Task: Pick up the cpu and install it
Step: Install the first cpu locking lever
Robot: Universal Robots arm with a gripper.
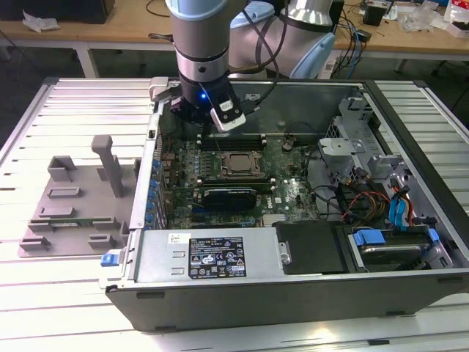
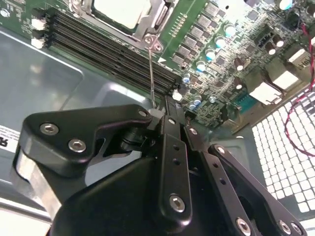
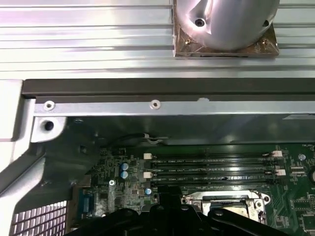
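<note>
cpu: silver-grey square, lying flat in motherboard socket.

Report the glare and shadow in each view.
Exterior view: glare whitens the slatted table along its near edge, while the case interior is darker. Second wrist view: the cpu top is washed pale. First wrist view: the slats shine bright, and the motherboard sits in shade below the case wall.

Location: robotics or electronics laboratory. An open computer case lies on a slatted aluminium table. Behind the case, wooden workbenches carry loose cables. A grey fixture plate lies beside the case.
</note>
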